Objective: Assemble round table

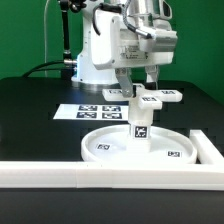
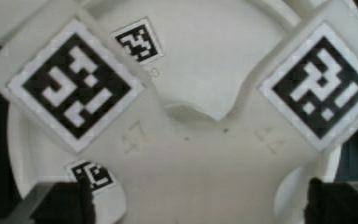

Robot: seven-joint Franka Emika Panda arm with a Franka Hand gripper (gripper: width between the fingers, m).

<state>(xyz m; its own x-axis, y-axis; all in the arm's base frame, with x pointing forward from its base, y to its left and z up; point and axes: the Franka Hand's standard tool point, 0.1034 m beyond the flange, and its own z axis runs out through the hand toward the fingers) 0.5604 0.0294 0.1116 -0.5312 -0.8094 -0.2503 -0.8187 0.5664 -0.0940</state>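
Note:
The wide rimmed round disc (image 1: 105,146) lies flat near the front wall. The short cylinder leg (image 1: 140,126) stands upright on its middle. The flat cross-shaped base piece (image 1: 152,97) sits on top of the leg. My gripper (image 1: 144,86) hangs straight down over the base piece. In the wrist view the base piece (image 2: 202,100) fills the frame with two large tags, and the disc (image 2: 149,45) shows beneath it. My gripper (image 2: 202,205) has its dark fingers (image 2: 60,205) wide apart on either side of the middle of the base piece, with small gaps showing.
The long white border wall (image 1: 110,177) runs along the front and up the exterior view's right side. The marker board (image 1: 95,110) lies behind the disc. The robot's base (image 1: 95,55) stands at the back, with a green backdrop behind it.

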